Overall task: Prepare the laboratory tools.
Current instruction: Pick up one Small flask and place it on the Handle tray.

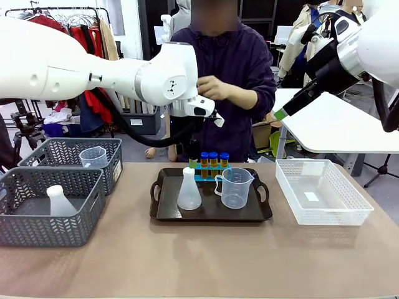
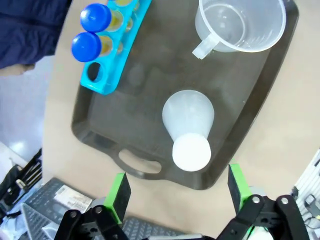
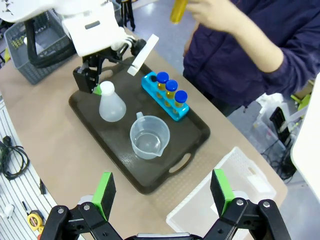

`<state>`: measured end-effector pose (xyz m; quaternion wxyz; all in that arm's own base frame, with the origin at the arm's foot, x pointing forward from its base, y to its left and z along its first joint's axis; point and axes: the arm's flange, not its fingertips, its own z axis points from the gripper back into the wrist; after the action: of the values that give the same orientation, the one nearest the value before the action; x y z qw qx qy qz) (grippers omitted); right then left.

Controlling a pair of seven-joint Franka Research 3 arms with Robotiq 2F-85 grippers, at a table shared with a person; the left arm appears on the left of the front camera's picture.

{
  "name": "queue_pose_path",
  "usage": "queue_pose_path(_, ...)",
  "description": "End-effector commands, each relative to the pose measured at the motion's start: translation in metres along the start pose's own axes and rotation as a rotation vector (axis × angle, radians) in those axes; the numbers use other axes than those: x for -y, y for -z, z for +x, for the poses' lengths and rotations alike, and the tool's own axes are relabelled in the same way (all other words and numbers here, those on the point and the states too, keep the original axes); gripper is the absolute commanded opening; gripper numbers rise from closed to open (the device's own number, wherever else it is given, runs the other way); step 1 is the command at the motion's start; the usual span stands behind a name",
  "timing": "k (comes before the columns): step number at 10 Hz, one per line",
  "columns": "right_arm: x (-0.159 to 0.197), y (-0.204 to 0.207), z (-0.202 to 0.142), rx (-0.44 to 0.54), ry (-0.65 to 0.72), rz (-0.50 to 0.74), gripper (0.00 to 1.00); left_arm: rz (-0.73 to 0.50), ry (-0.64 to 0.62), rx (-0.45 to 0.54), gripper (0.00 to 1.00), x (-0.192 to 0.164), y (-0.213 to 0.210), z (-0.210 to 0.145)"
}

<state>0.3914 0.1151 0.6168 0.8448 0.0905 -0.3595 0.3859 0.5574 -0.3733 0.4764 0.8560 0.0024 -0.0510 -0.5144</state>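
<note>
Tubes: four (one in hand); beakers two; flasks two.

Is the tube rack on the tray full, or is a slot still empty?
Not full. The blue tube rack holds three blue-capped amber tubes, and one end hole is empty. The person's hand holds an amber tube above the table.

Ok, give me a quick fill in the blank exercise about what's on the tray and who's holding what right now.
1. The conical flask and the measuring beaker both stand on the dark ____.
2. The turquoise rack holds ____ blue-capped amber tubes, with one end hole empty.
3. One amber tube is held in the person's ____.
4. The left gripper hovers over the flask with its jaws ____.

Missing words: tray; three; hand; open
</note>
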Motion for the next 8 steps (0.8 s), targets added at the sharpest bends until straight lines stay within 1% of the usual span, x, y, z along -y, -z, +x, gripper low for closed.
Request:
queue_pose_path(1, 0.001, 0.0, 0.0, 0.008, -0.001, 0.013, 1.0, 0.01, -0.02, 0.024, 1.0, 0.006, -0.013, -0.017)
queue_pose_path(3, 0.001, 0.0, 0.0, 0.008, -0.001, 0.013, 1.0, 0.02, -0.023, 0.024, 1.0, 0.007, -0.022, -0.018)
queue_pose_path(4, 0.001, 0.0, 0.0, 0.008, -0.001, 0.013, 1.0, 0.045, -0.147, -0.022, 1.0, 0.011, -0.028, -0.021)
queue_pose_path(5, 0.001, 0.0, 0.0, 0.008, -0.001, 0.013, 1.0, 0.023, -0.005, 0.029, 1.0, 0.003, -0.027, -0.004)
queue_pose_path(8, 0.001, 0.0, 0.0, 0.008, -0.001, 0.013, 1.0, 0.023, -0.005, 0.029, 1.0, 0.003, -0.027, -0.004)
